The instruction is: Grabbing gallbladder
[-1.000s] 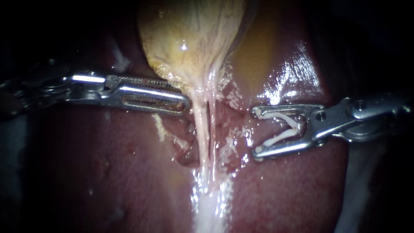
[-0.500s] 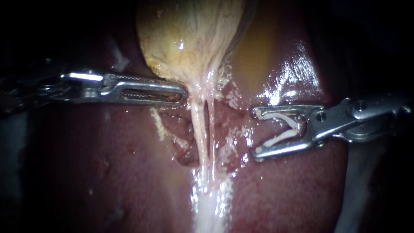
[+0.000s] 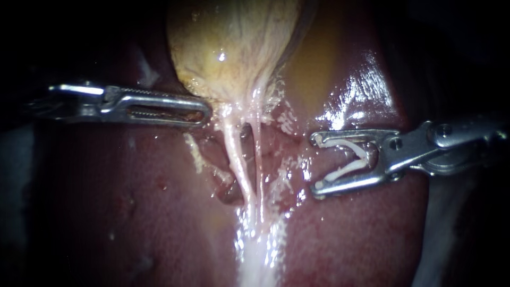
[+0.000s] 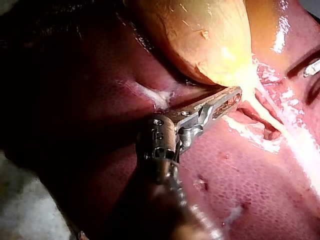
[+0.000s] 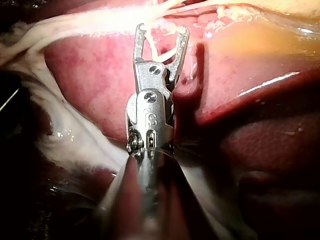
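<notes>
Both busy: left instrument (image 3: 207,110) grips gallbladder (image 3: 234,48), right instrument (image 3: 316,162) holds clip (image 3: 350,144).

The left instrument (image 3: 208,111), slim silver steel coming in from nine o'clock, ends in a long, narrow tip with a lengthwise slot and fine teeth, pinned to a darker wrist studded with small rivets. The right instrument (image 3: 314,162), silver steel from three o'clock, has a short forked tip, round pivot screws and a rounded clevis.
</notes>
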